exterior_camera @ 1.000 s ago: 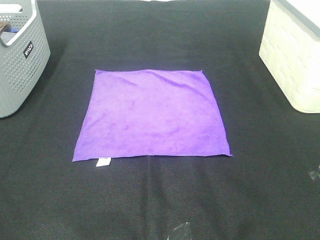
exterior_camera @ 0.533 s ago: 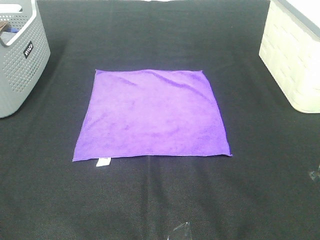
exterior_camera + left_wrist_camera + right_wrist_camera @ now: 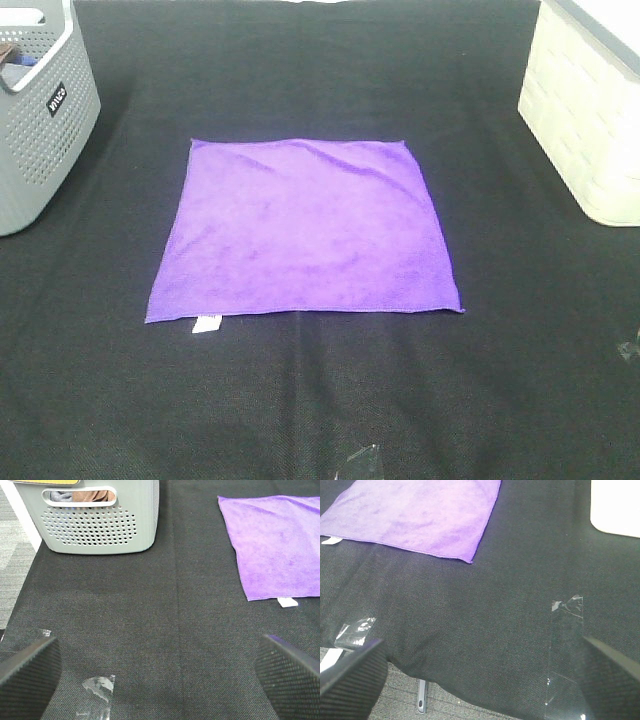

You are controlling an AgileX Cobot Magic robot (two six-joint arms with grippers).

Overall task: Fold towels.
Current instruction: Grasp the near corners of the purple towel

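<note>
– Now, report the state of both end effectors.

– The left gripper [image 3: 159, 655] is released. Its two black textured fingers [image 3: 30, 672] stand wide apart, and only bare table covering shows between them. The right gripper [image 3: 482, 652] is likewise released: jaws spread wide, nothing between them. Neither unit contacts any object.

– Next, location of the workpiece?

– The purple towel [image 3: 305, 230] lies flat and unfolded, in a single layer, on the black woven table covering [image 3: 320, 400]. In the exterior high view it sits near the middle of the table. Its outline is roughly square, with slight ripples along the far edge. A white tag [image 3: 207, 323] projects from the near edge at the near-left corner. The towel is well apart from both grippers; each wrist view shows a strip of bare covering between the fingers and the nearest towel edge.

– And the surrounding items?

– A grey perforated basket [image 3: 40, 130] stands at the far left, apart from the towel. Brown fabric [image 3: 92, 495] shows through its handle slot. A cream basket [image 3: 585, 110] with a brick-like relief stands at the far right, also apart from the towel. Two pieces of clear tape [image 3: 567, 612] lie on the covering near the right gripper; a crumpled tape piece [image 3: 100, 690] lies near the left gripper.
</note>
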